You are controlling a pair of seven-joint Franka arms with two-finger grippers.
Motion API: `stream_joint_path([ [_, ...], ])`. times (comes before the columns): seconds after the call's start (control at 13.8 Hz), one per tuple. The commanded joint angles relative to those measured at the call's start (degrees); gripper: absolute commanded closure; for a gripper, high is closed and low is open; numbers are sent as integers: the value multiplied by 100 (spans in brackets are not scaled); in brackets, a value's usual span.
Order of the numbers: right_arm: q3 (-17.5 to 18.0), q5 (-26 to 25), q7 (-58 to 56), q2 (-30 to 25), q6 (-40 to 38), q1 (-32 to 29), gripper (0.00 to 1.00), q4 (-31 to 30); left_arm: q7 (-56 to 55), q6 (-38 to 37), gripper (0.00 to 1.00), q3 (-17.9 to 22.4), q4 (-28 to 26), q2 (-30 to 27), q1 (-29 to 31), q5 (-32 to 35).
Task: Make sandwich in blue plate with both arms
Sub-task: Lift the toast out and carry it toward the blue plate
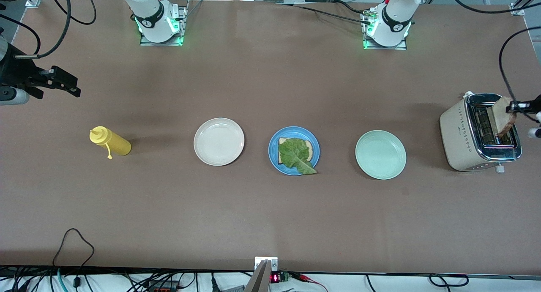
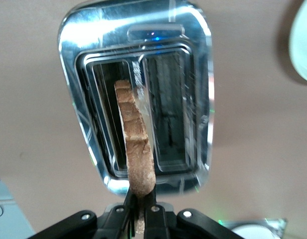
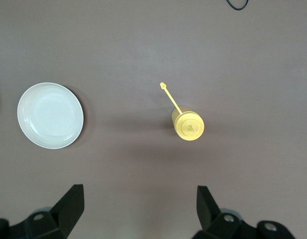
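The blue plate [image 1: 294, 151] sits mid-table and holds one toasted bread slice [image 1: 310, 149] with a green lettuce leaf [image 1: 296, 155] lying on top of it. My left gripper [image 1: 516, 106] is shut on a second toast slice [image 1: 504, 116] and holds it upright over the toaster [image 1: 479, 132]. In the left wrist view the slice [image 2: 136, 149] stands edge-on above a toaster slot [image 2: 108, 114], pinched at its end by my left gripper [image 2: 141, 209]. My right gripper [image 1: 63, 84] is open and empty, high over the right arm's end of the table; its fingertips [image 3: 73, 201] spread wide.
A cream-white plate [image 1: 219, 141] and a pale mint-green plate [image 1: 380, 154] flank the blue plate. A yellow squeeze bottle [image 1: 110, 142] stands toward the right arm's end, also in the right wrist view [image 3: 187, 123] with the white plate [image 3: 50, 115].
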Motion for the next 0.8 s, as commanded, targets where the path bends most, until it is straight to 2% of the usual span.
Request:
stream_joint_path([
  [0.0,-71,14,116,-122,-36,49,0,-4,104,-1004,99,-182,776,-122,7,-22],
  [0.15,-71,14,143,-219,164,66,0,-136,104,-1391,99,-568,1067,-131,16,-109],
  [0.29,-71,-12,335,-412,629,58,0,-451,95,-1621,97,-1338,1121,-131,7,-119],
  [0.51,-80,-38,230,-352,763,49,0,-322,25,-1640,93,-2324,1121,79,-63,-389],
  [0.58,-71,-4,318,-308,720,66,0,-243,-10,-1605,95,-2527,1121,245,-98,-679],
  [0.73,-71,-12,563,-247,789,49,0,-216,-185,-1325,96,-2574,1121,641,-422,-1415],
])
